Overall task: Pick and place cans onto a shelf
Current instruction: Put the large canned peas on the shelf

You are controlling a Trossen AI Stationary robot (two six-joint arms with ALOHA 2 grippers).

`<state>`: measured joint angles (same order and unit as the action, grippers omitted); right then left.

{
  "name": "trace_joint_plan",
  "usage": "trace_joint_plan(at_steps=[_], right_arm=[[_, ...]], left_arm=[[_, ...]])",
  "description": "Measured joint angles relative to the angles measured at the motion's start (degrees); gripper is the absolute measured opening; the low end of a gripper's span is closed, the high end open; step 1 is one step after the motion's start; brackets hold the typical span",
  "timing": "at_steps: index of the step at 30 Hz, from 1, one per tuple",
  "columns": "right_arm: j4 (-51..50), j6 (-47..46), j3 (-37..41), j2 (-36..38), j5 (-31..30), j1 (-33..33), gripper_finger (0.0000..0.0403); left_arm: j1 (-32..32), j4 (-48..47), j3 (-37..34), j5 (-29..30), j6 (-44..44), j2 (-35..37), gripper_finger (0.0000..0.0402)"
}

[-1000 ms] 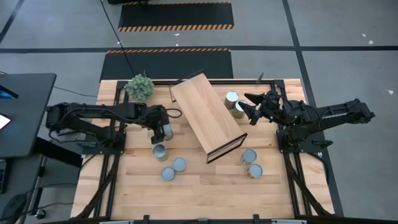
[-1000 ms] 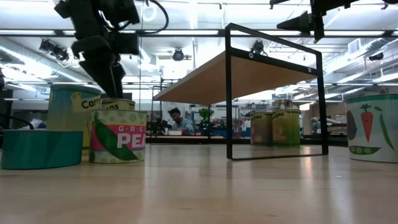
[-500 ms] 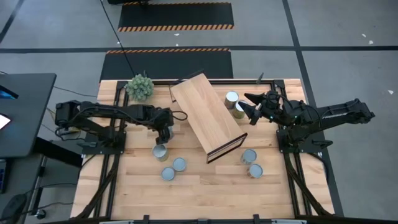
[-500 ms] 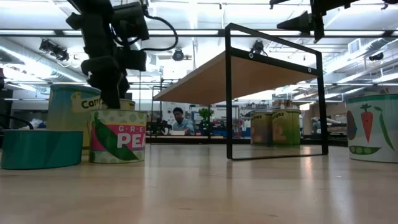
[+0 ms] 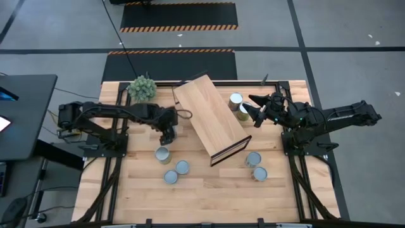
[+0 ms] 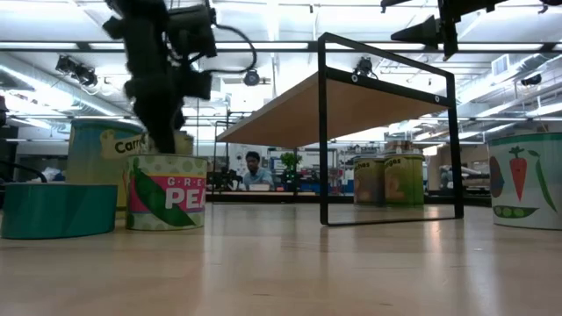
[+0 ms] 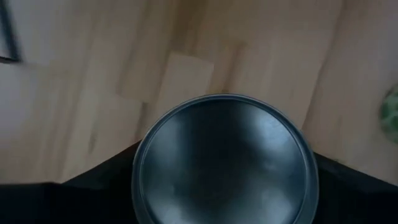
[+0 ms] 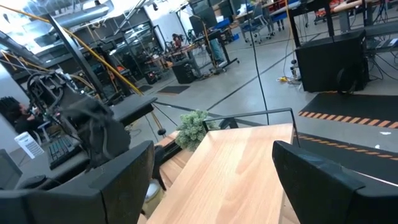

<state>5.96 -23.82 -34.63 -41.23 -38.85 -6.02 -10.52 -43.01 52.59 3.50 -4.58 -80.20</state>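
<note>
Left gripper [image 5: 168,135] fingers straddle a can [image 7: 222,163] (grip unconfirmed); right gripper [image 5: 253,109] hangs part-open, empty, beside the shelf [image 5: 211,118]

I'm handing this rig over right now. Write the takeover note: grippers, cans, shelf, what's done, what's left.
Left gripper: down over a silvery round-topped metal can on the table's left half.
Right gripper: open, empty, raised beside the long light-wood shelf.
Other cans, all on the table: a pair by the right gripper, a trio at front left, a second pair at front right.
Done: no can is on the shelf top.
Left: every can.
</note>
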Motion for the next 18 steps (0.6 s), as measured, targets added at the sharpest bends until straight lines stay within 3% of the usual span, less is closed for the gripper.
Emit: trace_joint_plan(at_steps=[10, 18], right_arm=[[0.05, 0.00, 0.00, 0.00, 1.17, 0.16, 0.0334], [0.03, -0.02, 0.00, 0.00, 2.91, 1.22, 0.0334]], left_arm=[[-9.03, -21.11, 27.26, -3.03, -1.54, -0.63, 0.0304], [-12.19, -26.18, 47.53, -4.30, -0.30, -12.17, 0.0304]])
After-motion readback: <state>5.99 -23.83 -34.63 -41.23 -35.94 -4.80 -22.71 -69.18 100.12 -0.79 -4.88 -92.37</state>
